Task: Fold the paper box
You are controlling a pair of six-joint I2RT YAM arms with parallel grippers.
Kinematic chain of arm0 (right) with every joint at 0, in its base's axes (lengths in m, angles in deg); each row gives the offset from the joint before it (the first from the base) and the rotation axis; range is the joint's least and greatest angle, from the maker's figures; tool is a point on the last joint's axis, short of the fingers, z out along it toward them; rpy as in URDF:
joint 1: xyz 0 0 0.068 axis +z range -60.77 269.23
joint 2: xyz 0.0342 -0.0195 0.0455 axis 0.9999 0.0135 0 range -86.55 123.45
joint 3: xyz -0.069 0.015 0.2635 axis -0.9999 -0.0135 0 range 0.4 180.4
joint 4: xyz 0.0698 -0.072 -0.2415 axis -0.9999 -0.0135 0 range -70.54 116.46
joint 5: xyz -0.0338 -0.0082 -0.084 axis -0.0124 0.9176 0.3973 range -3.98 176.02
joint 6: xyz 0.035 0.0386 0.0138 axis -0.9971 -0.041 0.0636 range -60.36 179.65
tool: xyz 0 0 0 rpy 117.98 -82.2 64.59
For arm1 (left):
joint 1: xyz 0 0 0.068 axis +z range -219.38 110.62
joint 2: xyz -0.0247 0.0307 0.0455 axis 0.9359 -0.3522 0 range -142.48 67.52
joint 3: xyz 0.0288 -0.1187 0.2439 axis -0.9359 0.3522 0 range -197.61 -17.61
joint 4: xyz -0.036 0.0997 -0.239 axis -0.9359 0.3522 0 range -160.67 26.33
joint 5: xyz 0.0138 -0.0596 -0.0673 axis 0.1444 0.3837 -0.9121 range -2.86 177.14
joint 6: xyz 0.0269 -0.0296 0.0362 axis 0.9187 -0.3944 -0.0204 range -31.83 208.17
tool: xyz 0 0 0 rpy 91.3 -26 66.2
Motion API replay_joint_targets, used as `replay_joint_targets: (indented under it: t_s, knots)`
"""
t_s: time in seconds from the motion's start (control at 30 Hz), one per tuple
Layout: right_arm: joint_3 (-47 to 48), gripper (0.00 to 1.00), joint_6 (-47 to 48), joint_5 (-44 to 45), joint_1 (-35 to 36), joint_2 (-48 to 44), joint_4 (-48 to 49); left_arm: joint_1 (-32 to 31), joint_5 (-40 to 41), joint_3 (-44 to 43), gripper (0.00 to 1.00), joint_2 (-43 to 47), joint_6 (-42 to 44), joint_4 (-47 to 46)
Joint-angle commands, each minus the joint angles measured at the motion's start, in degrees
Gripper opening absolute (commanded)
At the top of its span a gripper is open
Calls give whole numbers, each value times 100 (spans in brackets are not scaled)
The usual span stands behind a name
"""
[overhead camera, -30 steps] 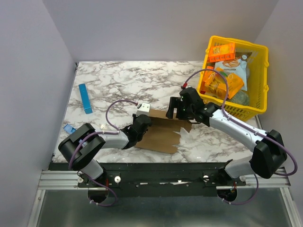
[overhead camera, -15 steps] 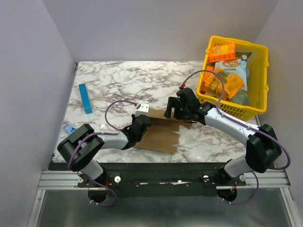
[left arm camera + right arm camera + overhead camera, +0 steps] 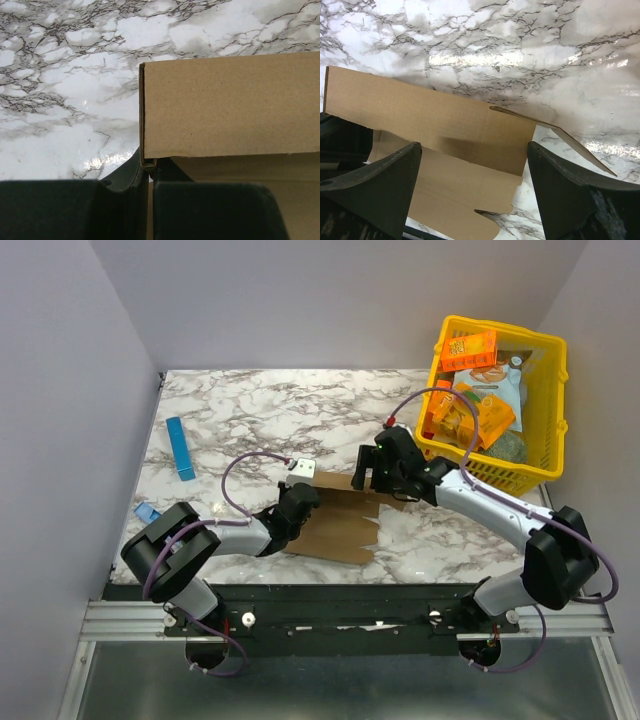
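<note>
Bench [image 3: 250, 405]: white marble with grey veins, carrying everything below.
Basket [image 3: 556, 358]: yellow plastic, at the far right edge, filled with orange snack packs.
Paper box [image 3: 335, 528]: plain brown cardboard, near the middle front of the bench between the two arms. It is partly folded, with one long panel raised and a loose flap sticking out on its right end.
Right claw [image 3: 472, 157]: released, fingers spread wide and straddling the raised panel from above, gripping nothing.
Left claw [image 3: 150, 169]: clenched on the paper box, pinching the left corner of the raised panel.
Blue bar [image 3: 181, 448]: slim, lying well apart at the far left.
Risk: the left pinch takes only a thin corner, so a push from the right claw could probably pull the card free or drag the whole sheet. The loose flap could snag a finger and crease off its score line.
Hard to make out: the left arm covers the box's near left part. Whether the right fingertips touch the cardboard cannot be told.
</note>
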Motion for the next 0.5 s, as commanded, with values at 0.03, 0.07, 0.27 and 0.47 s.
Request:
replay_joint_targets:
  t_s: [0.03, 0.07, 0.27, 0.47]
  knots:
    - [74, 92, -62, -253, -1, 242, 155, -81, 202, 106, 0, 82, 59, 284]
    - [109, 92, -71, -288, -9, 269, 155, -73, 211, 106, 0, 90, 59, 284]
    - [188, 91, -115, -526, 8, 436, 252, -90, 255, 97, 0, 82, 68, 284]
    - [39, 88, -361, -790, -1, 462, 691, -116, 273, 106, 0, 117, 86, 284]
